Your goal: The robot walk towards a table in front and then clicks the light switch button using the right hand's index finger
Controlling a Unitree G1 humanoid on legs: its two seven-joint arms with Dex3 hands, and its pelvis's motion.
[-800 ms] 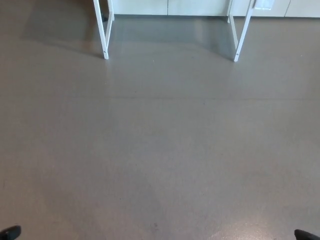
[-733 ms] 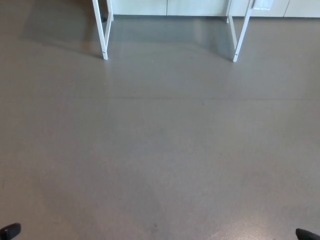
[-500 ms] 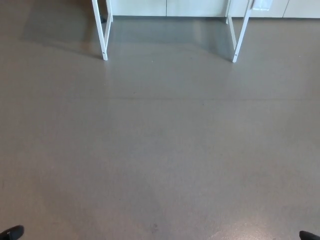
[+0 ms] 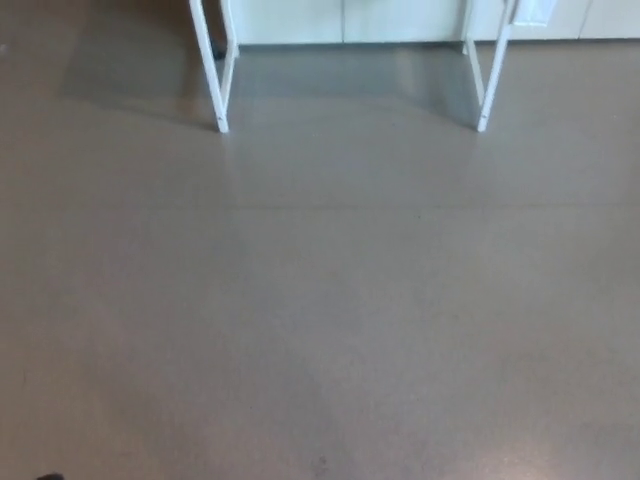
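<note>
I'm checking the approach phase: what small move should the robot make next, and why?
Probably keep stepping straight ahead. Only the white table legs show, at the top edge, with bare floor before them; neither the tabletop nor a switch is visible, so reaching seems premature.

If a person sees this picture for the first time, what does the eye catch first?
Most of the picture is bare grey-brown floor. At the top stand two white table legs, one at the left and one at the right, with a pale wall or cabinet front behind them and a soft shadow on the floor beneath. A small dark bit at the bottom left edge is too little to identify.
</note>
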